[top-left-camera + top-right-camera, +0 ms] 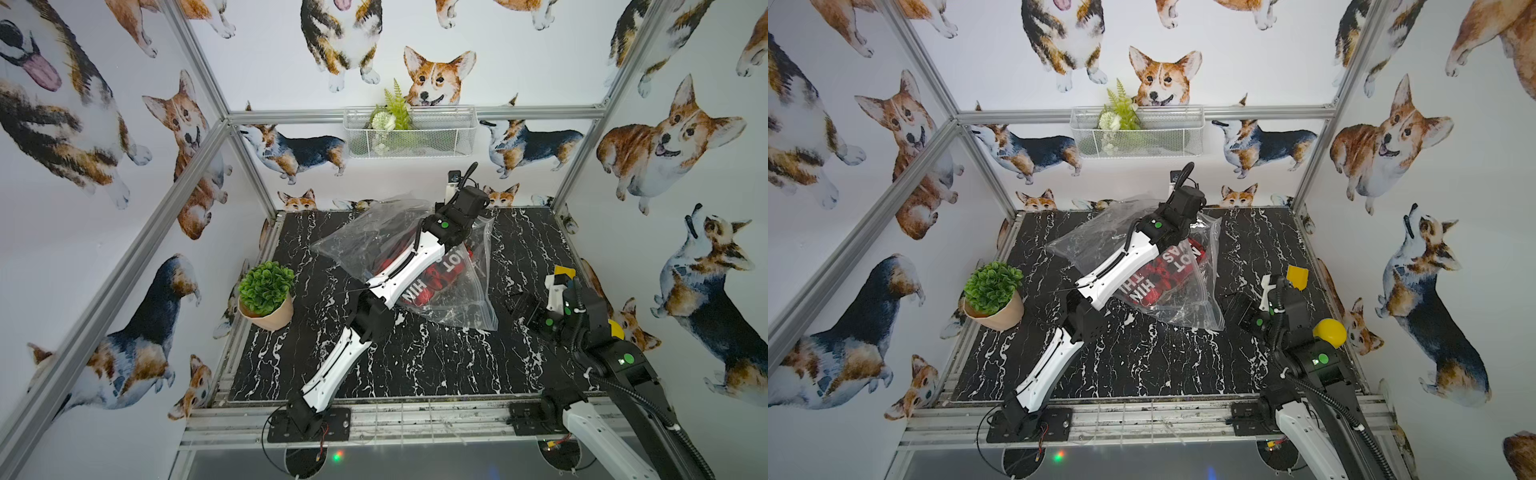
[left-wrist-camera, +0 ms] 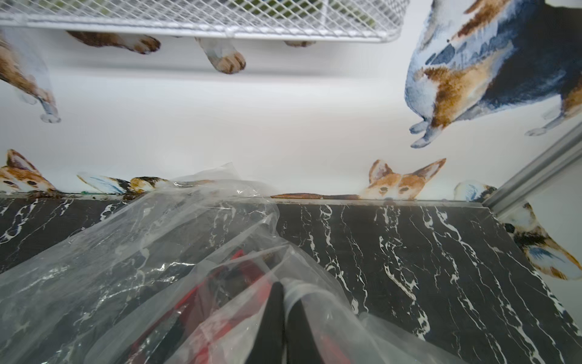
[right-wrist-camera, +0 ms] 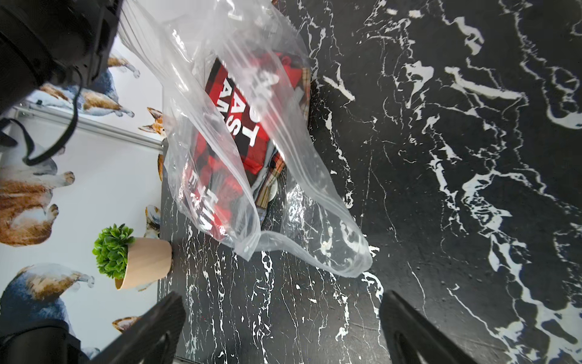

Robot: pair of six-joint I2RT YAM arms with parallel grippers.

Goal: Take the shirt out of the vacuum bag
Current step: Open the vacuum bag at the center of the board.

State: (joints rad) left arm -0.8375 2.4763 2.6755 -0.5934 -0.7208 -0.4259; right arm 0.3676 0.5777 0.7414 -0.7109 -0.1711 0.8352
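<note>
Plainly, one vacuum bag (image 1: 357, 245) lay in the middle of both top views, on the far half of the black marble table (image 1: 415, 365). It was clear, glossy, crinkled film, loosely puffed, and the right wrist view showed a ribbed zip strip along one edge. Inside it sat one shirt (image 1: 436, 278), bunched up, in red-and-black plaid with white block lettering.

The left gripper (image 2: 282, 285) had its fingers pressed together, pinching a fold of the bag's film, which stood raised off the table there. The right gripper (image 3: 282, 294), right of centre in the top views, held its two fingers spread wide with nothing between them, near the bag but apart from it.

One potted plant (image 1: 266, 295) stood left of centre, well apart from the bag. One white wire basket (image 1: 436, 137) hung at upper centre
</note>
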